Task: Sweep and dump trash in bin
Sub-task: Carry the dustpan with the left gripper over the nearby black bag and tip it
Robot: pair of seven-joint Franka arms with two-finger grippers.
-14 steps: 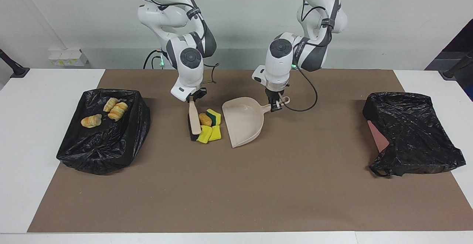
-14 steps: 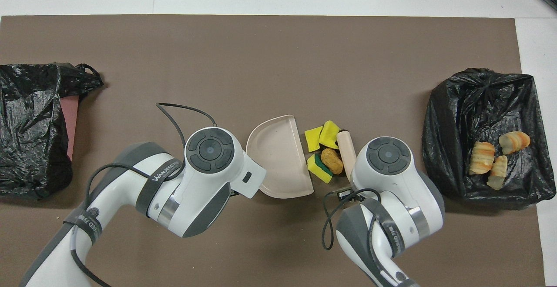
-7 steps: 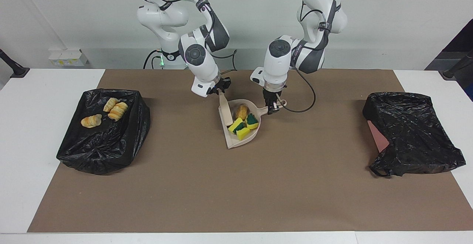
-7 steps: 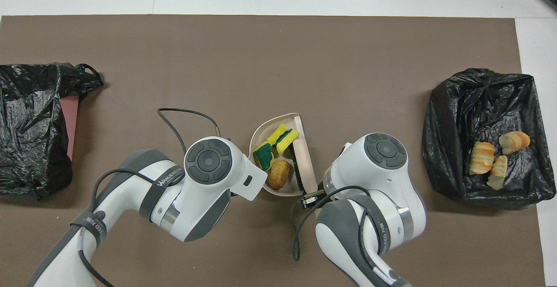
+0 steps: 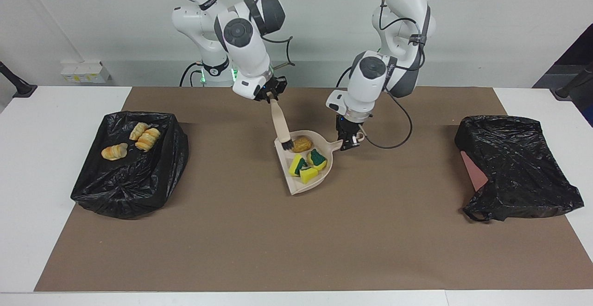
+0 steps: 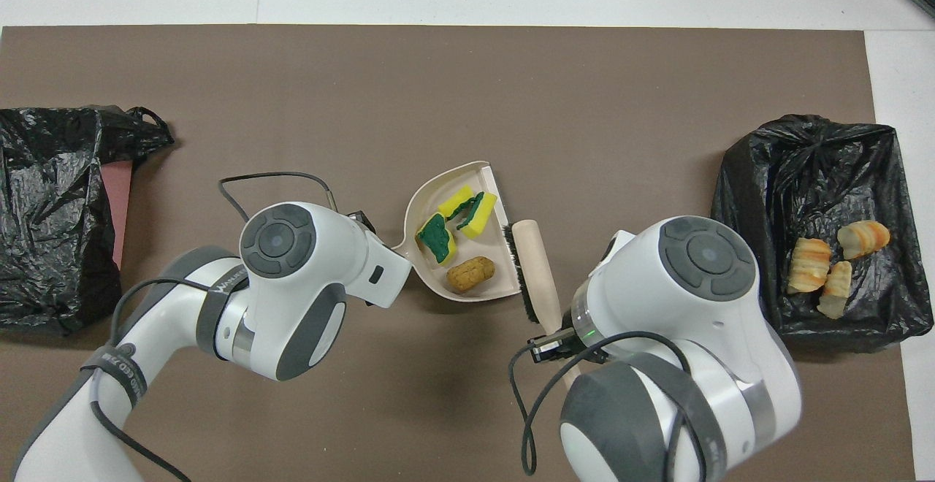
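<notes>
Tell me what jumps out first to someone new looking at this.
Mid-mat, the beige dustpan holds three yellow sponge bits and a brown nugget, its handle gripped by the left pincer. The right pincer holds the brush tilted, bristles at the pan's open edge by the nugget. Toward the right arm's end, a black-lined bin holds three golden bread pieces; another black-bagged bin sits at the left arm's end.

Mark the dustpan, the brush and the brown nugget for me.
dustpan (image 5: 319,176): facing view, bare rim at the end farther from the robots.
brush (image 6: 535,263): overhead view, middle of the beige back.
brown nugget (image 6: 471,274): overhead view, its centre, inside the dustpan.
</notes>
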